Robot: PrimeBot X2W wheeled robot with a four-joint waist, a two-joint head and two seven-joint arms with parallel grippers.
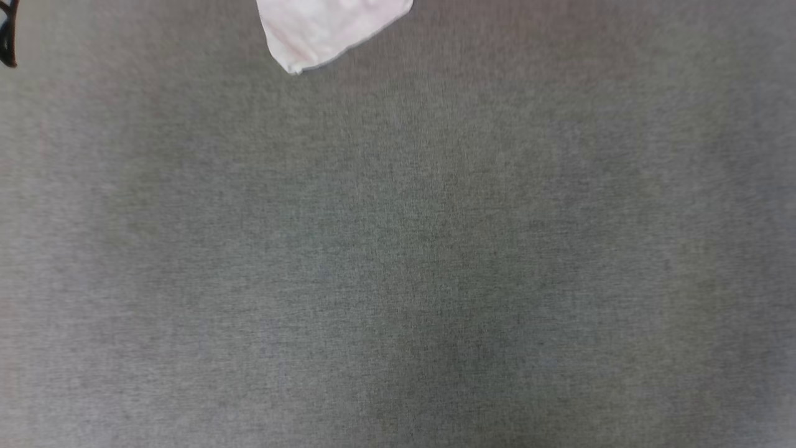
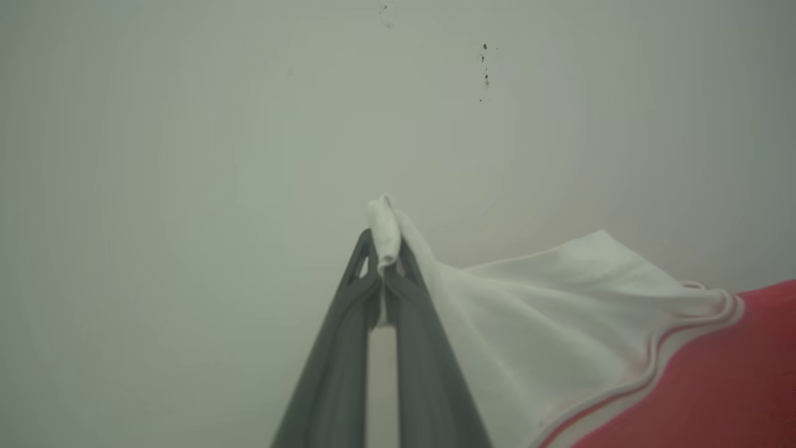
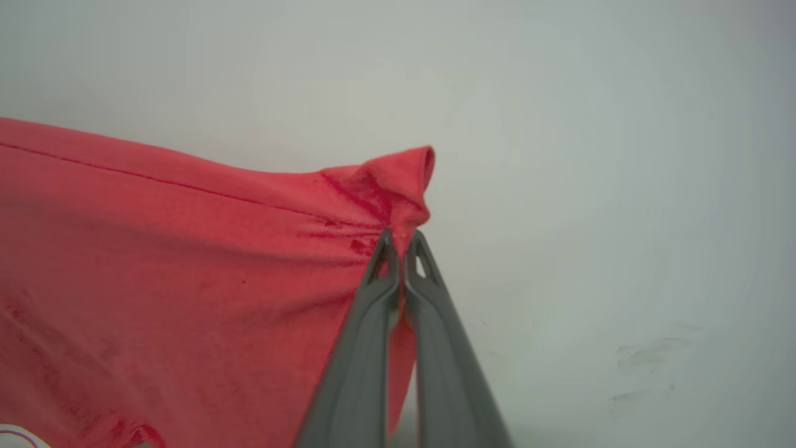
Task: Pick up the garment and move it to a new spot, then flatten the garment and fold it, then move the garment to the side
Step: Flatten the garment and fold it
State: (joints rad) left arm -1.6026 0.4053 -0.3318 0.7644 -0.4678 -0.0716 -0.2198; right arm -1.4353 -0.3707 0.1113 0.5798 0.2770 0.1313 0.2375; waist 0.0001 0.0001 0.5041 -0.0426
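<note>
The garment is lifted off the surface and held by both grippers. In the left wrist view my left gripper [image 2: 384,246] is shut on the edge of its white sleeve [image 2: 559,298], whose striped trim meets the red body [image 2: 715,386] at the lower right. In the right wrist view my right gripper [image 3: 401,239] is shut on a bunched corner of the garment's red cloth [image 3: 186,261], which spreads away to the left. The head view has a white corner of the garment [image 1: 323,31] hanging in at the top edge.
A grey fabric-covered table [image 1: 398,249] spans the head view below the hanging cloth. A dark object [image 1: 7,37] pokes in at the top left edge. Behind the cloth in both wrist views is a pale wall [image 2: 186,155] with a few small dark marks.
</note>
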